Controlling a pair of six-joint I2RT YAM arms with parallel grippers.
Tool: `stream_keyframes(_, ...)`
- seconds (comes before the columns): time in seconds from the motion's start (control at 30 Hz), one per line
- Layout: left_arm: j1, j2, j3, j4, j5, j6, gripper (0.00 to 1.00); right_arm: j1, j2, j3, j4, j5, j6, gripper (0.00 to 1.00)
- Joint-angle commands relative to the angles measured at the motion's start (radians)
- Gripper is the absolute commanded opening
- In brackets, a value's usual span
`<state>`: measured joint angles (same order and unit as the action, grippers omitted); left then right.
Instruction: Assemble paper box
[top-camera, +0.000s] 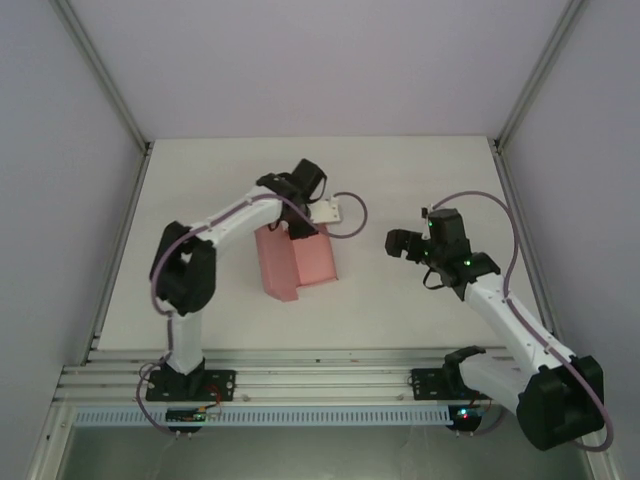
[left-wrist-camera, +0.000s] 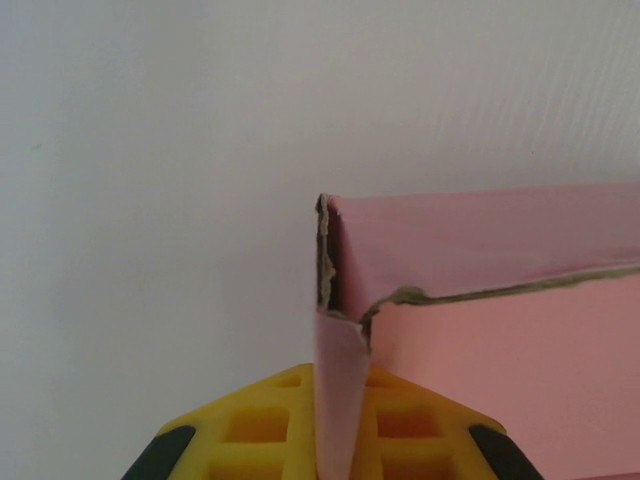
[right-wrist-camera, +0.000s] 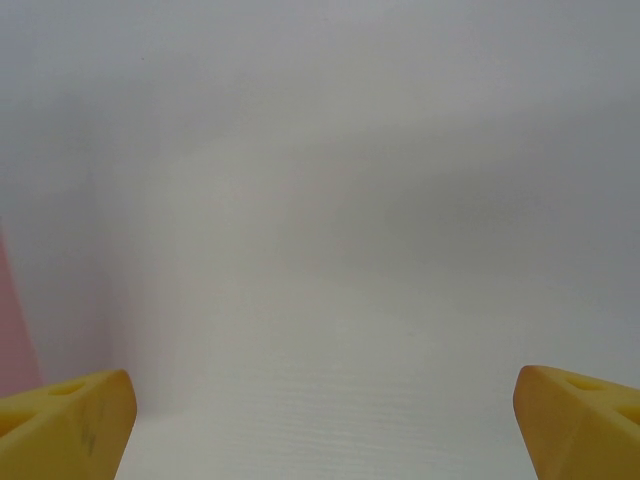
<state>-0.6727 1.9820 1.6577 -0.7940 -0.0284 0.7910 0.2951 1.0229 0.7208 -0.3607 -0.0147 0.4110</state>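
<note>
Counter (top-camera: 400, 180): open room is seen between paper box (top-camera: 300, 262) and right gripper (top-camera: 393, 243) and across the far half; the box's far edge is blocked by left gripper (top-camera: 301, 228)

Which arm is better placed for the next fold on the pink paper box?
Left, probably. The left claw is shut on a flap of the pink paper box; the right claw is open and apart from the box.

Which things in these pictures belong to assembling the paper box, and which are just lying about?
Belonging to the job:
- pink part-folded paper box
- left gripper, shut on one of the box's flaps
- right gripper, open, apart from the box

Just there:
- white table top
- grey metal rail along the near edge
</note>
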Motion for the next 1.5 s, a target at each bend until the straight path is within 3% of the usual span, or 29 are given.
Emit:
stream_keyframes(0.0, -0.041, 0.094, 0.052, -0.136, -0.111, 0.115, 0.05, -0.016, -0.045, -0.029, -0.049, -0.008, 0.021, 0.99)
stream_keyframes(0.1, -0.054, 0.153, 0.092, -0.134, -0.111, 0.117, 0.05, -0.028, -0.069, -0.044, -0.056, -0.014, 0.022, 0.99)
stream_keyframes(0.27, -0.066, 0.222, 0.138, -0.142, -0.098, 0.099, 0.16, -0.044, -0.077, -0.066, -0.052, -0.034, 0.022, 0.99)
stream_keyframes(0.4, -0.065, 0.236, 0.181, -0.158, -0.058, 0.071, 0.47, -0.050, -0.062, -0.069, -0.046, -0.054, 0.021, 0.99)
stream_keyframes(0.63, -0.063, 0.146, 0.197, -0.112, -0.008, 0.044, 0.74, -0.056, -0.050, -0.042, -0.021, -0.097, -0.026, 0.99)
stream_keyframes(0.7, -0.060, 0.084, 0.165, -0.068, 0.022, 0.023, 1.00, -0.053, -0.039, -0.030, 0.006, -0.094, -0.061, 0.99)
stream_keyframes(0.77, -0.052, 0.011, 0.106, 0.020, 0.036, -0.030, 1.00, -0.052, -0.022, -0.018, 0.021, -0.124, -0.092, 0.99)
stream_keyframes(0.87, -0.022, -0.110, 0.003, 0.199, -0.006, -0.213, 1.00, -0.043, 0.020, 0.003, 0.048, -0.194, -0.145, 0.99)
stream_keyframes(0.97, 0.032, -0.213, -0.059, 0.303, -0.076, -0.513, 0.99, -0.011, 0.091, 0.041, 0.074, -0.241, -0.207, 0.99)
stream_keyframes(1.03, 0.083, -0.267, -0.076, 0.297, -0.131, -0.788, 1.00, 0.026, 0.161, 0.087, 0.072, -0.265, -0.279, 0.99)
stream_keyframes(1.13, 0.161, -0.365, -0.171, 0.278, -0.128, -1.031, 0.99, 0.110, 0.296, 0.200, 0.029, -0.254, -0.408, 0.99)
stream_keyframes(1.3, 0.258, -0.535, -0.403, 0.351, -0.113, -1.192, 0.99, 0.246, 0.587, 0.458, -0.076, -0.264, -0.622, 0.99)
stream_keyframes(1.47, 0.313, -0.674, -0.586, 0.363, -0.140, -1.250, 1.00, 0.326, 0.875, 0.732, -0.208, -0.224, -0.778, 0.93)
